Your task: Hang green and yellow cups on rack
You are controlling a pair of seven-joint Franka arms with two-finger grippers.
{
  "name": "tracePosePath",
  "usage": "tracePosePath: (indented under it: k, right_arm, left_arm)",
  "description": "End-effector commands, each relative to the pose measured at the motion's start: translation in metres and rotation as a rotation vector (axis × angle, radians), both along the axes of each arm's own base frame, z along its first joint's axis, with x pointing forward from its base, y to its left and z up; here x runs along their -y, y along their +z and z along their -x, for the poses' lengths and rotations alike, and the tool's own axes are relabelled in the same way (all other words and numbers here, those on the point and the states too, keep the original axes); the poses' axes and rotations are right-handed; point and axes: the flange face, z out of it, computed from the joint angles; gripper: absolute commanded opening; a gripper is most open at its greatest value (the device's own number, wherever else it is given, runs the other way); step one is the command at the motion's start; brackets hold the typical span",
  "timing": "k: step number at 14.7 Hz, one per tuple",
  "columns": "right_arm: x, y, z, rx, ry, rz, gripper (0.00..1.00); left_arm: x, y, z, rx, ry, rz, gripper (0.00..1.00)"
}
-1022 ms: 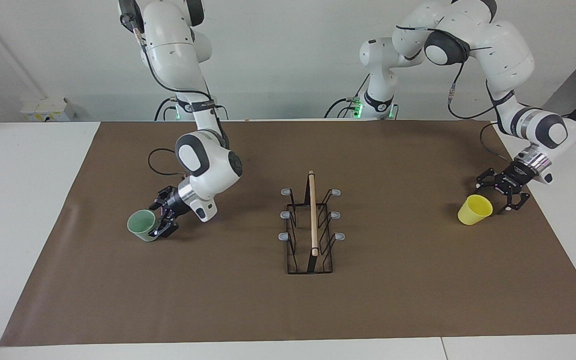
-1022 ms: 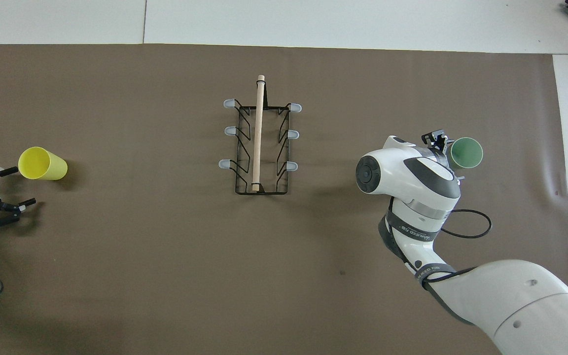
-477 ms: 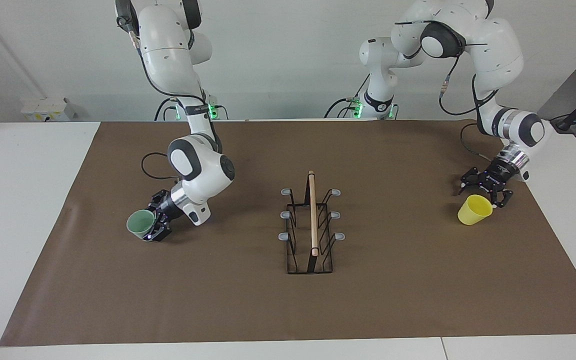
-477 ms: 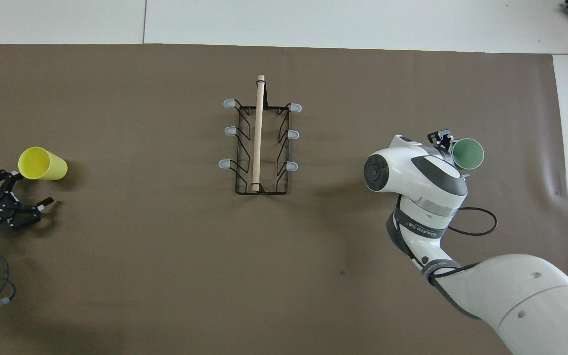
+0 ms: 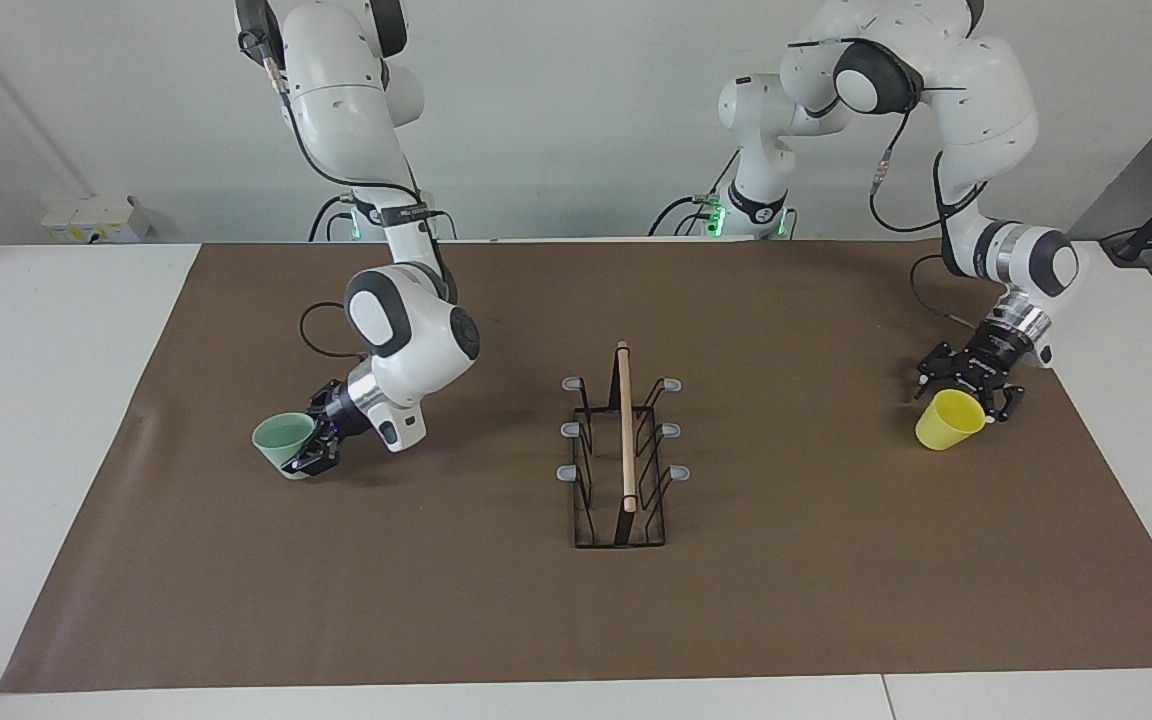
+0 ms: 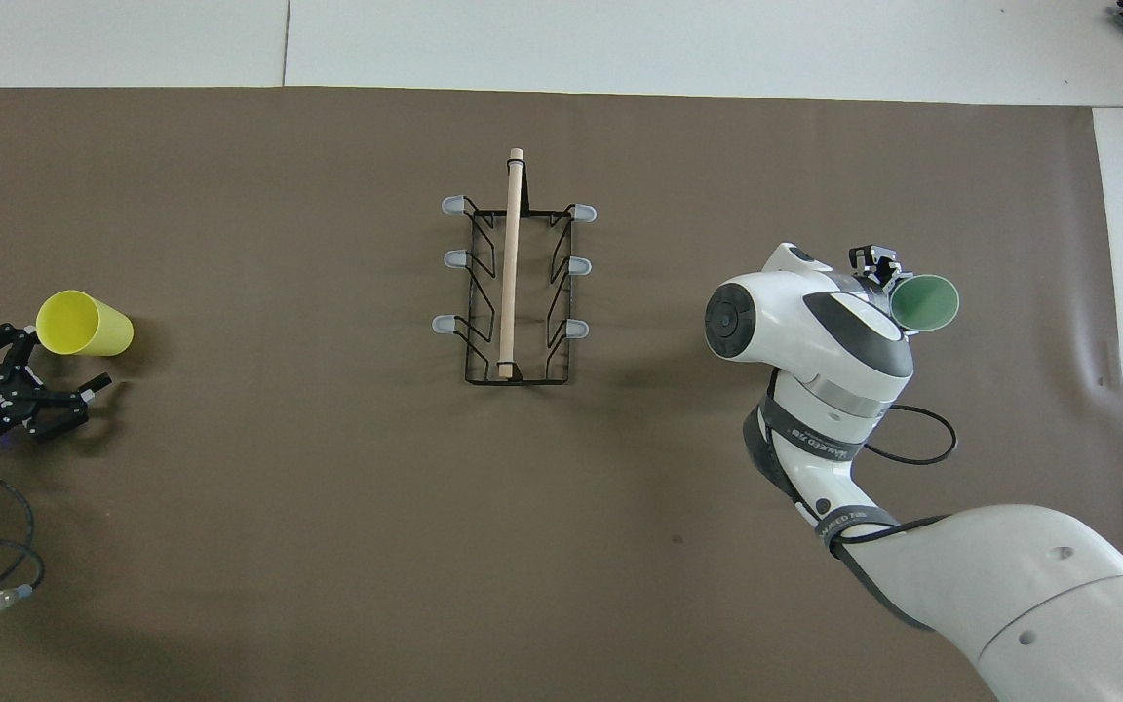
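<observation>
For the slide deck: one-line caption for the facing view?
Right gripper shut on green cup, open left gripper at yellow cup, empty rack between them.

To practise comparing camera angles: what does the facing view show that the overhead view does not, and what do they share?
Only the facing view shows both arms whole up to their bases and the wall. Only the overhead view looks straight down on the rack, showing its prongs three per side, and into the mouth of the yellow cup standing upright. Both show the brown mat, both cups, the rack in the middle, the right gripper shut on the green cup, and the open left gripper at the yellow cup.
</observation>
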Motion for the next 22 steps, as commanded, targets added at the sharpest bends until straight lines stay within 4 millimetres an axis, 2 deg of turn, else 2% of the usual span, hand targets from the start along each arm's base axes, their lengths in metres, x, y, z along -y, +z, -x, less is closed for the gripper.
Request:
tracePosePath:
  k: [1,3,6,9,12,14,19,20,21,22]
  right_arm:
    - [0.003,0.028,-0.004,0.074,-0.102,-0.101,0.00]
    - [0.010,0.045,-0.005,0.118,-0.199,-0.227,0.00]
    - [0.036,0.079,-0.008,0.178,-0.335,-0.402,0.00]
    - [0.045,0.105,-0.008,0.201,-0.429,-0.578,0.00]
    - [0.037,0.135,-0.008,0.233,-0.497,-0.806,0.00]
    - [0.025,0.145,-0.011,0.260,-0.519,-0.933,0.00]
    - [0.007,0.186,-0.012,0.340,-0.605,-1.320,0.00]
    - [-0.006,0.192,-0.011,0.359,-0.615,-1.392,0.00]
    - [-0.017,0.196,-0.010,0.381,-0.628,-1.457,0.00]
    - [-0.021,0.196,-0.010,0.419,-0.646,-1.517,0.00]
  left_arm:
    - [0.010,0.005,-0.001,0.010,0.039,-0.003,1.00]
    - [0.011,0.003,0.000,0.008,0.042,0.002,1.00]
    - [0.020,0.003,-0.005,0.018,0.045,0.010,1.00]
    - [0.025,0.002,-0.007,0.025,0.061,0.017,1.00]
    - [0.039,0.000,-0.016,0.022,0.082,0.000,1.00]
    - [0.040,0.001,-0.018,0.027,0.080,0.000,1.00]
    - [0.045,0.000,-0.022,0.029,0.082,-0.001,1.00]
    - [0.045,0.001,-0.023,0.030,0.082,-0.001,1.00]
    - [0.045,0.001,-0.023,0.028,0.083,0.001,0.98]
    - [0.045,0.002,-0.024,0.026,0.085,0.002,0.90]
